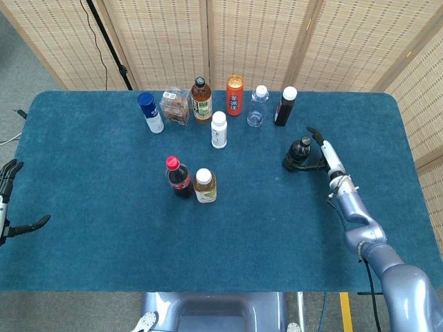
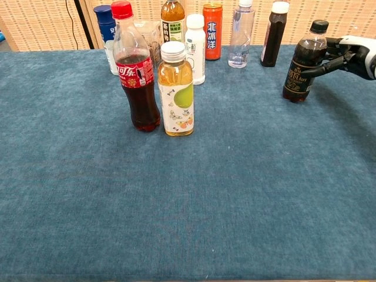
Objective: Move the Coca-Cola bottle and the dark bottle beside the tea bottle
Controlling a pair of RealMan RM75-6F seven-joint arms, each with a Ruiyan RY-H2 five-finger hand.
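In the head view, the blue desk (image 1: 104, 263) carries a back row of drinks: a blue-capped bottle (image 1: 150, 113), a clear packet of snacks (image 1: 176, 106), a brown tea with a green label (image 1: 201, 101), an orange can (image 1: 234, 95), a clear water bottle (image 1: 257, 106) and a dark white-capped bottle (image 1: 284, 106). A white bottle (image 1: 219, 130) stands just in front of that row. Nearer the middle, the Coca-Cola bottle (image 1: 178, 178) stands upright just beside the tea bottle (image 1: 205, 186), on its left. The dark bottle (image 1: 297, 153) stands upright well apart from them, toward the right side of the desk. The right robot hand (image 1: 317, 153) is at this bottle, fingers spread around its body; whether they actually press on it cannot be told here. The left robot hand (image 1: 8, 207) sits at the far left edge, fingers apart and holding nothing.

In the chest view, the Coca-Cola bottle (image 2: 135, 70) and tea bottle (image 2: 175, 89) stand side by side, almost touching. The dark bottle (image 2: 304, 61) is at the right, with the right robot hand (image 2: 343, 56) reaching in from the frame edge; one finger (image 2: 320, 69) lies against the bottle's label and another sits near its neck. A firm grip is not evident. The left robot hand does not appear in this view.
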